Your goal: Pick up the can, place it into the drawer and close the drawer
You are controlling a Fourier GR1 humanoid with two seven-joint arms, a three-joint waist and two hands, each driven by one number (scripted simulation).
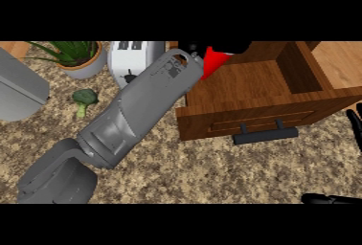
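Observation:
The red can (215,62) hangs over the far left corner of the open wooden drawer (247,88). My left hand (189,48) is curled on it at the end of the long grey forearm and hides most of it. The drawer's front panel carries a black handle (265,135) that faces me. My right hand (356,123) rests open at the right edge, apart from the drawer, with only its fingers and thumb in view.
A white toaster (134,57) stands just left of my left forearm, and a potted plant (78,53) is to the left of it. A broccoli floret (84,98) lies on the speckled counter. A grey object (17,91) fills the left edge. A light wood floor (300,67) borders the drawer's right.

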